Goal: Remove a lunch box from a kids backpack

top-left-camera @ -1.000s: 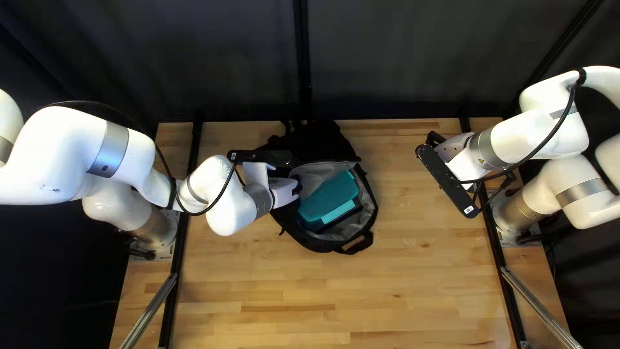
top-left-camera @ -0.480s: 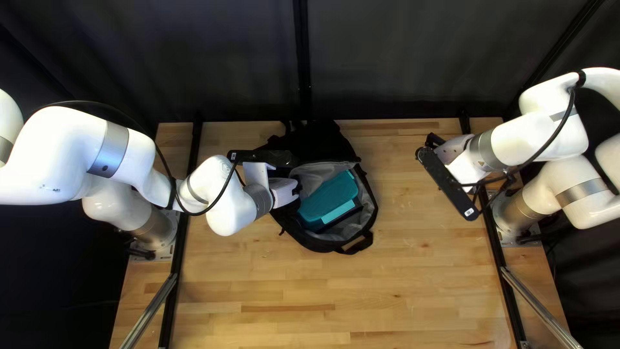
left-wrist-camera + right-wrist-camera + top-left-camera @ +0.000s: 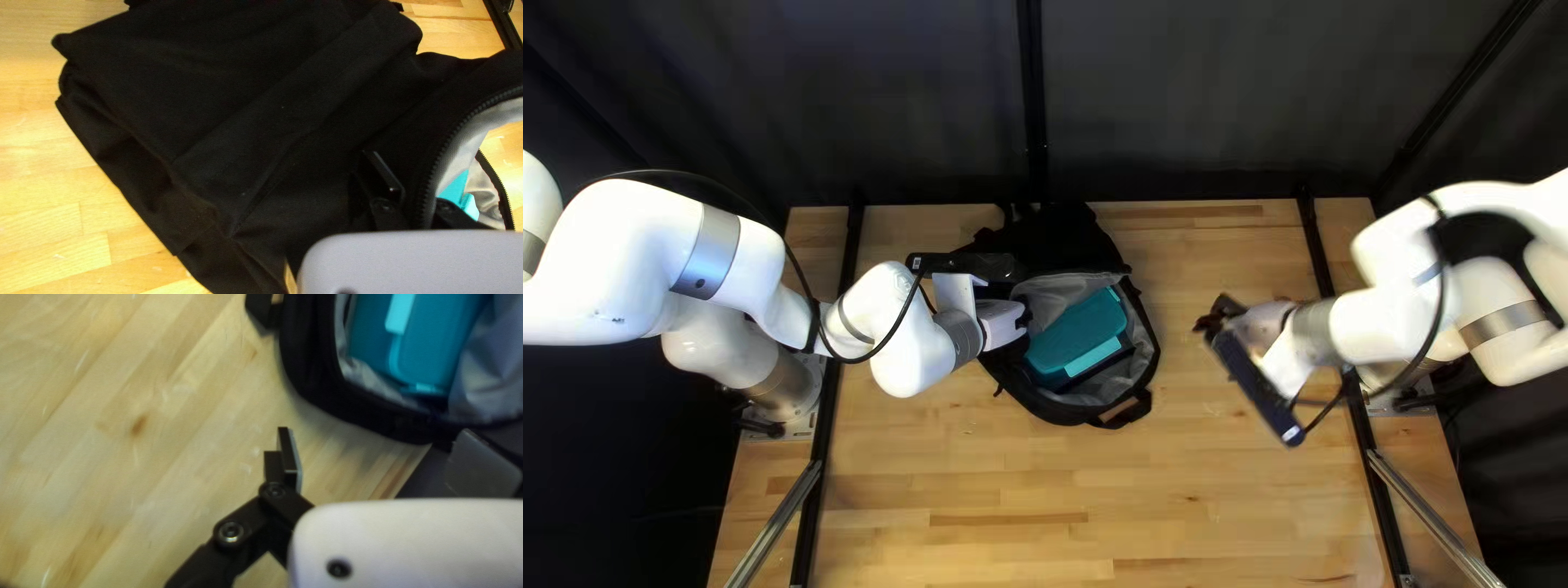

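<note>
The black backpack (image 3: 1067, 242) lies unzipped on the table, with the teal lunch box (image 3: 1076, 332) inside its grey-lined compartment. My left gripper (image 3: 1002, 325) is at the bag's left side, its fingertips hidden from above. In the left wrist view my left gripper (image 3: 415, 182) pinches the backpack's (image 3: 261, 109) zippered rim; one finger lies outside, the other's tip is hidden behind the cloth. My right gripper (image 3: 1220, 318) hangs right of the bag. Seen from its wrist, the right gripper (image 3: 388, 457) is open and holds nothing, with the bag's rim (image 3: 310, 375) and the lunch box (image 3: 430, 343) ahead.
Bare wooden tabletop (image 3: 1176, 490) stretches in front of the bag and between it and my right arm. A strap loop (image 3: 1128, 409) sticks out at the bag's near end. Black rails (image 3: 1368, 436) run along both table sides.
My right arm has swung toward the bag and nearer the table's front edge, its gripper moving left and down in the top left view. The left arm, bag and lunch box look unmoved.
</note>
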You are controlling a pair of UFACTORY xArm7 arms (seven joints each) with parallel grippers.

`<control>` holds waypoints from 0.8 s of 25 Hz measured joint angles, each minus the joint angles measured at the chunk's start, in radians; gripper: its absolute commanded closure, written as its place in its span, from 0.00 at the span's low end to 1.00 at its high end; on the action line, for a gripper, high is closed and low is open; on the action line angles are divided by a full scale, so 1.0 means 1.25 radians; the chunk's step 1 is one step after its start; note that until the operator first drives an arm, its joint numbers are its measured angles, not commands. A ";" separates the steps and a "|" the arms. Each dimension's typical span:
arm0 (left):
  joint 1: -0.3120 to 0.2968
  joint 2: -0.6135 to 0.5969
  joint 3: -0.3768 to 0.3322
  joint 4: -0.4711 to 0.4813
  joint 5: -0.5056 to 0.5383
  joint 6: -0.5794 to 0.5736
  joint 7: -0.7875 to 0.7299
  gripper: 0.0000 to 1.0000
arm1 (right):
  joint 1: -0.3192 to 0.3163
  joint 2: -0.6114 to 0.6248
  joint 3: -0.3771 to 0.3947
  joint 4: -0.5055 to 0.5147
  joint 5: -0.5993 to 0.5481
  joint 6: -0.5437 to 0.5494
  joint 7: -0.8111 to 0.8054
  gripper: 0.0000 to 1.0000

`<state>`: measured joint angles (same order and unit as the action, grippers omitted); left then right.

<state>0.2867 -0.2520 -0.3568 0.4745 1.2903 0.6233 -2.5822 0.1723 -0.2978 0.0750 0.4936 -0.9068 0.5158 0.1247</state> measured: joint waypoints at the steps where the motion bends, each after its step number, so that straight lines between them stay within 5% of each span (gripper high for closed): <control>1: 0.000 0.000 0.000 0.000 0.000 0.000 0.000 1.00 | -0.006 0.029 0.003 0.022 -0.024 -0.007 0.018 0.00; 10: 0.000 0.000 0.000 0.000 0.000 0.000 0.000 1.00 | -0.030 0.273 -0.006 0.229 -0.158 -0.037 0.113 0.00; 20: 0.000 0.000 0.000 0.000 0.000 0.000 0.000 1.00 | -0.041 0.387 -0.035 0.314 -0.278 -0.066 0.148 0.00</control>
<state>0.2867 -0.2520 -0.3568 0.4745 1.2903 0.6233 -2.5822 0.1215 0.1857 0.0317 0.8862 -1.2539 0.4329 0.3096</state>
